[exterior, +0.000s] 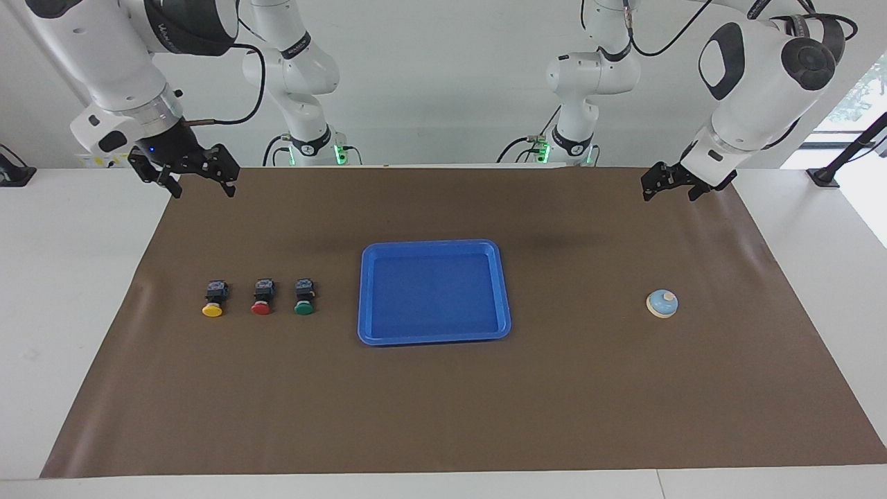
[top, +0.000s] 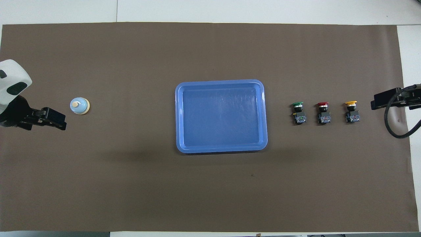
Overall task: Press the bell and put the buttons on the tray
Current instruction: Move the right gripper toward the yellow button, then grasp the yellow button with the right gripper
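The blue tray (exterior: 435,247) (top: 221,83) lies empty in the middle of the table. The yellow button (exterior: 213,299) (top: 352,112), red button (exterior: 262,298) (top: 323,113) and green button (exterior: 304,297) (top: 298,113) lie in a row toward the right arm's end, caps pointing away from the robots. The bell (exterior: 662,303) (top: 79,106) stands toward the left arm's end. My right gripper (exterior: 201,186) (top: 373,104) hangs open and empty in the air over the mat's edge at its end. My left gripper (exterior: 669,194) (top: 64,122) hangs open and empty over the mat beside the bell.
A brown mat (exterior: 443,409) (top: 210,191) covers most of the white table. Both arm bases stand at the robots' edge of the table.
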Robot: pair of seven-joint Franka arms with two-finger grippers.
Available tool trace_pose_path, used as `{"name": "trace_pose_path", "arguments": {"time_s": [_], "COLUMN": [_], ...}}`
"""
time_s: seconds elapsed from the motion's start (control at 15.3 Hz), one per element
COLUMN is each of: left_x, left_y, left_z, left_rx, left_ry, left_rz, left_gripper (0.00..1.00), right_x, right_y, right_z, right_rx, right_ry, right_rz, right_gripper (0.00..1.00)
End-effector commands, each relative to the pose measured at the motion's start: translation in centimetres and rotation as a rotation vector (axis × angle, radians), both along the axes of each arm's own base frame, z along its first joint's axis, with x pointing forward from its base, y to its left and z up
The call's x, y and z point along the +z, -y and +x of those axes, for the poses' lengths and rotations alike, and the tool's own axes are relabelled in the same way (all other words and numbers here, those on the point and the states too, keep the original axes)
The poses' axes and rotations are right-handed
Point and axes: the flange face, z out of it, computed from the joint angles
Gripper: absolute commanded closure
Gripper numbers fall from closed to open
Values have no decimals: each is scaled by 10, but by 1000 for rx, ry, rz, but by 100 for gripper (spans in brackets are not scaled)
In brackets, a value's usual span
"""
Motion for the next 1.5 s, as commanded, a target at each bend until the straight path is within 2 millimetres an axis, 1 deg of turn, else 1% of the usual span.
{"name": "trace_pose_path", "arguments": {"time_s": [0.0,0.07,0.26,0.39,0.46,0.59,0.72,0.85,0.91,1.04,1.17,1.31,1.44], "left_x": [21,23,22,22,23,26,28,31,31,31,31,31,31], "left_y": [5,5,2,2,3,4,4,1,0,-3,-4,-2,-4], "left_z": [7,8,8,7,6,5,4,2,3,3,3,3,3], "left_rx": [12,22,26,23,23,21,21,27,29,35,38,33,36], "left_ry": [-2,8,19,24,25,30,35,36,41,39,39,39,39], "left_rz": [-6,-4,-5,-6,-6,-6,-7,-6,-7,-6,-6,-6,-6], "left_gripper": [0,0,0,0,0,0,0,0,0,0,0,0,0], "right_x": [-34,-39,-52,-69,-78,-84,-83,-88,-95,-111,-124,-133,-143], "right_y": [7,18,22,27,33,38,38,39,43,58,69,71,71], "right_z": [-12,-10,-2,9,13,15,19,25,28,32,38,41,44], "right_rx": [34,47,67,86,94,100,106,124,127,106,93,90,91], "right_ry": [80,97,91,92,83,82,108,123,121,106,114,110,105], "right_rz": [2,0,4,5,7,7,4,0,1,4,4,6,8], "right_gripper": [0,0,0,0,0,0,0,0,0,0,0,0,0]}}
